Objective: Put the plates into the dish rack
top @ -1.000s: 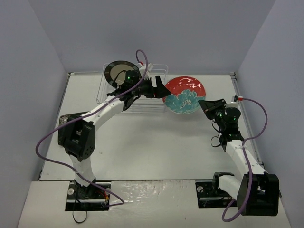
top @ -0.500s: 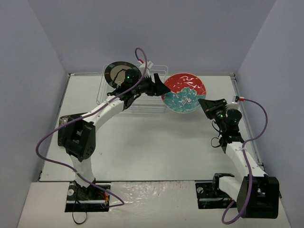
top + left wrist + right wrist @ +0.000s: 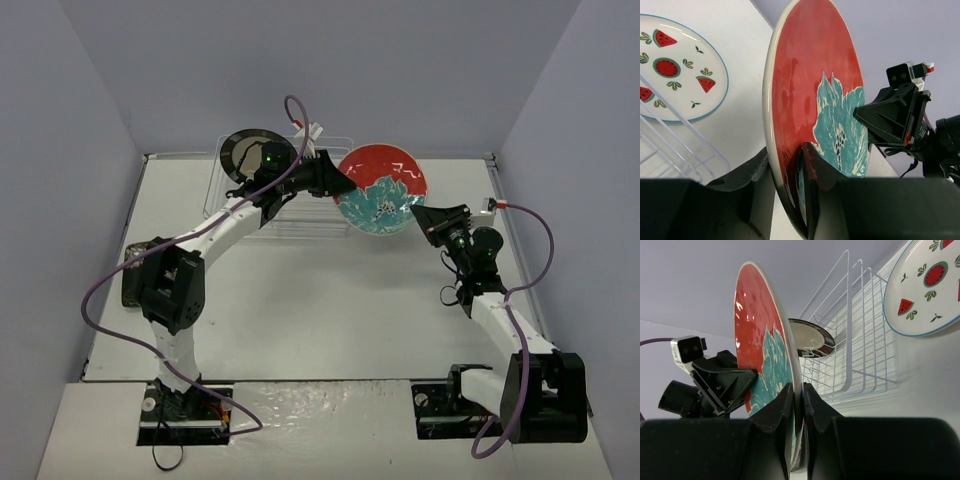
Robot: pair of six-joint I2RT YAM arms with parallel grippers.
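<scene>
Where the left pincer (image 3: 787, 170) clamps it, the red-and-teal plate (image 3: 810, 90) is tilted, face up.

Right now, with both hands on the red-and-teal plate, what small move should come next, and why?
Probably the right hand should open and let go. Both hands are shut on the rim of the tilted red-and-teal plate, one at each side. The left hand grips the edge nearer the dish rack, so it seems better placed to carry the plate in alone.

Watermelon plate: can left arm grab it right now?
Probably not yet. The left gripper is shut on the red-and-teal plate, as is the right gripper. The watermelon plate itself lies uncovered beside the dish rack.
</scene>
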